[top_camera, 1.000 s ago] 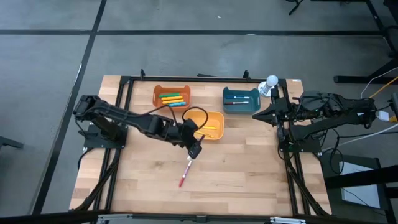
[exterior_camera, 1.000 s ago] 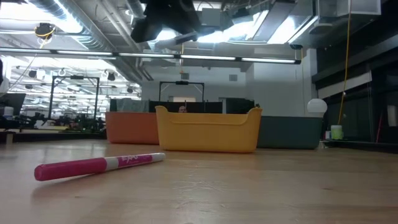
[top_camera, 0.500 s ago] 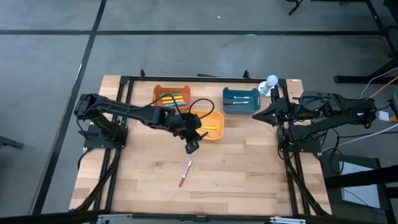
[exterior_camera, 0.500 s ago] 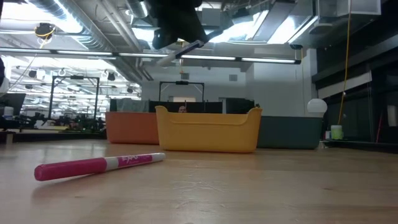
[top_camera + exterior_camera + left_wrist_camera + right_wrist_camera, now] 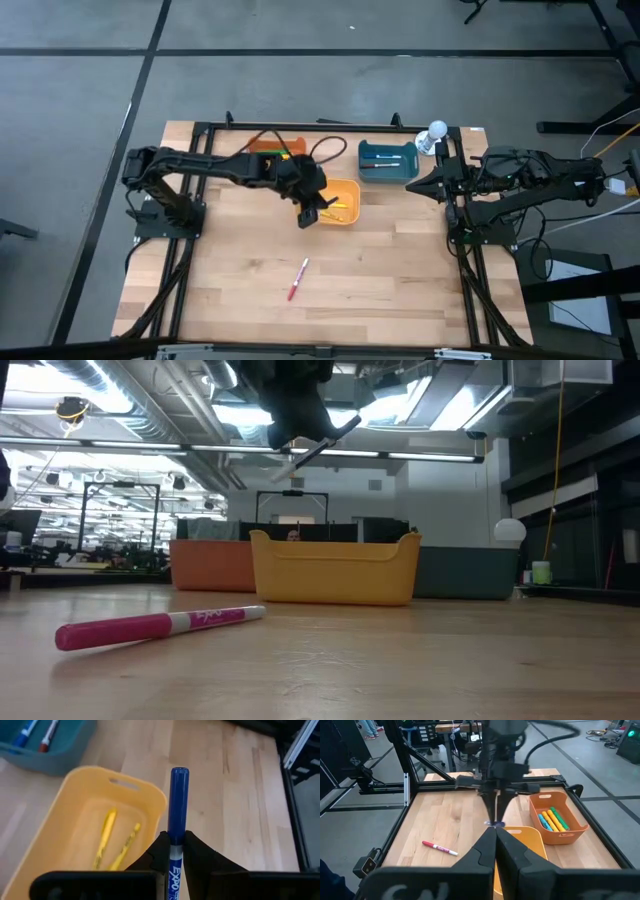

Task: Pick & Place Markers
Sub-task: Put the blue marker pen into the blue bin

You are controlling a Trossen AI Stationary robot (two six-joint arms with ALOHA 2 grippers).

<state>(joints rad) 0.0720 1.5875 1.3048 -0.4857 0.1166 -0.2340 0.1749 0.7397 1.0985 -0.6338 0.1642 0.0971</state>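
Observation:
My left gripper (image 5: 308,212) hangs above the table at the near left side of the yellow bin (image 5: 338,202), shut on a blue marker (image 5: 178,805). The same marker shows slanting under the gripper in the low view (image 5: 322,448). Two yellow markers (image 5: 107,834) lie on the yellow bin's floor. A pink marker (image 5: 298,278) lies flat on the wood nearer the front. My right gripper (image 5: 495,832) waits shut at the table's right side, above the boards, with nothing in it. My left gripper pinches the blue marker between its two fingers at the white labelled part of the barrel (image 5: 175,854). The blue end sticks out crosswise to the fingers. The fingers slant downward. The marker is lifted clear of table and bins.
An orange bin (image 5: 555,822) with several coloured markers stands at the far left, partly under my left arm. A teal bin (image 5: 388,160) with markers stands at the far right of centre. Bare wood lies around the pink marker (image 5: 160,626).
My left gripper has carried the blue marker from above the pink marker toward the table's far edge, up to the yellow bin, rolling its wrist, so the marker has turned about. It has stayed shut. The pink marker has not moved.

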